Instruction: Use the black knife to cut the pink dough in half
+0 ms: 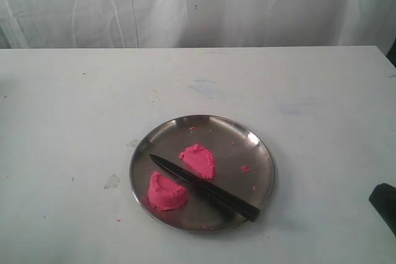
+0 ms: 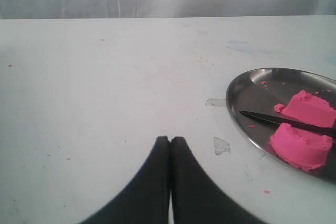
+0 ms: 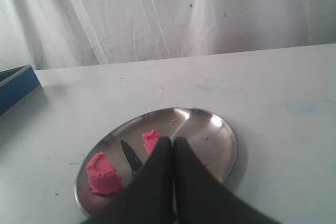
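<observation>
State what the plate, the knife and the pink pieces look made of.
Plate: likely polished steel, given its mirror-like glare. Black knife: uniformly black, plastic or coated metal, unclear which. Pink dough: soft putty or clay, matte, with ragged ridged edges and crumbs shed.

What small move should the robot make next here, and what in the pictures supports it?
Probably just draw the right gripper back to rest, with no further cut. The pink dough already lies in two separate halves on the round steel plate, the black knife lies free between them, and the right gripper and left gripper are both shut on nothing.
</observation>
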